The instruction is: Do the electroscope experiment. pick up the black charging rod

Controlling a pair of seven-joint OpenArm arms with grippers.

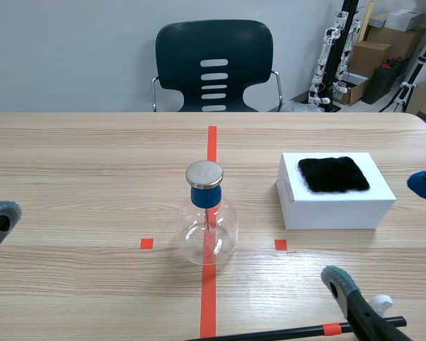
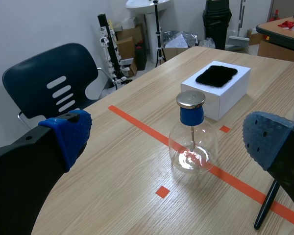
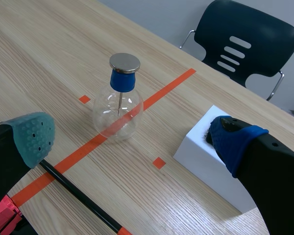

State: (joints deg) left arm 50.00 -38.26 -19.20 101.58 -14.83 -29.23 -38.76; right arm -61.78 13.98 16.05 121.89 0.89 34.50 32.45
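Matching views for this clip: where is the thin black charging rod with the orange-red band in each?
Scene view: thin black charging rod along the bottom edge, right of middle.
Left wrist view: short end beside the round glass flask with blue stopper.
Right wrist view: nearer than the flask, crossing the orange-red tape line.
Shared landmark: that flask, standing on the tape line.

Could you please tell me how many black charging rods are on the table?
1. The black charging rod lies along the near edge of the table, in front of the glass flask; no other shows.
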